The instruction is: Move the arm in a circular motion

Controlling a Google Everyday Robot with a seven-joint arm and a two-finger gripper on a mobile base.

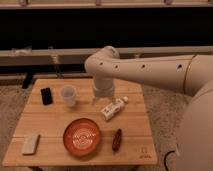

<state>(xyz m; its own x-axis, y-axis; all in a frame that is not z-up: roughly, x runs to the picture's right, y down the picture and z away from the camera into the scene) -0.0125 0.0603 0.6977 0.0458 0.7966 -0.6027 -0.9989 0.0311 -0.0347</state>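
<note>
Wooden table (135,135), arm (145,72) reaching over it, tool (102,98) below mostly hidden, state unclear

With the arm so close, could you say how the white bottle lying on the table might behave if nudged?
Lying on its side, the bottle looks rounded, so it would probably roll. It seems small and plastic, so it is likely light. The tool hangs behind it, under the wrist of the arm.

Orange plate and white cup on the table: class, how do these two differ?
The orange plate is wide, shallow and patterned; the white cup is narrower, taller and plain. The plate lies at the front of the table; the cup stands farther back, beside the gripper hanging under the arm. Both are round and upright.
</note>
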